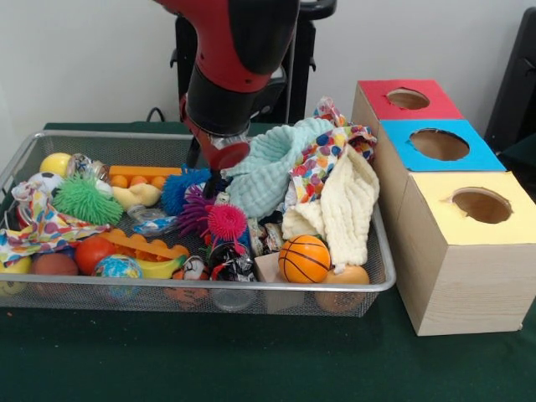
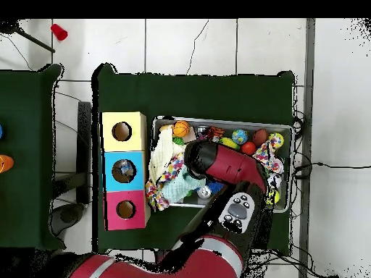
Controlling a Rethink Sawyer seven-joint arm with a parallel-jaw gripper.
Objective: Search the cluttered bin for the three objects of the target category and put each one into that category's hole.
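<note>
Red-and-black arm [image 1: 239, 59] comes down over the middle of the wide shallow silver wire-mesh bin [image 1: 50, 139], which sits on the green-covered worktop [image 1: 209, 360]. The hand [image 1: 219, 180] is down among the clutter near the bin's centre, mostly masked by the wrist and toys; cannot tell whether it is open, closed or gripping anything. One small crinkly see-through plastic bottle [image 1: 152, 224] lies between a green spiky rubber ball [image 1: 85, 200] and a purple spiky ball [image 1: 194, 211], just beside the hand; no other bottles can be made out. Other clutter: pink spiky ball [image 1: 226, 222], blue spiky ball [image 1: 180, 188], orange mini basketball [image 1: 303, 258] against the bin's camera-side wall, mint knitted cloth [image 1: 272, 167], cream knitted cloth [image 1: 339, 209], multicolour dotted cloth [image 1: 322, 163], yellow rubber duck [image 1: 138, 196], yellow ball [image 1: 55, 163]. Three pale wooden boxes stand in a row touching each other, just beside the bin's short end at the worktop's side edge: red-topped box [image 1: 373, 105] nearest the robot's side, blue-topped box [image 1: 486, 155] in the middle, yellow-topped box [image 1: 435, 201] towards the camera-side edge. The round hole in the red top [image 1: 408, 99] looks dark and unobstructed. Overhead view shows something inside the blue box's hole [image 2: 124, 171].
</note>
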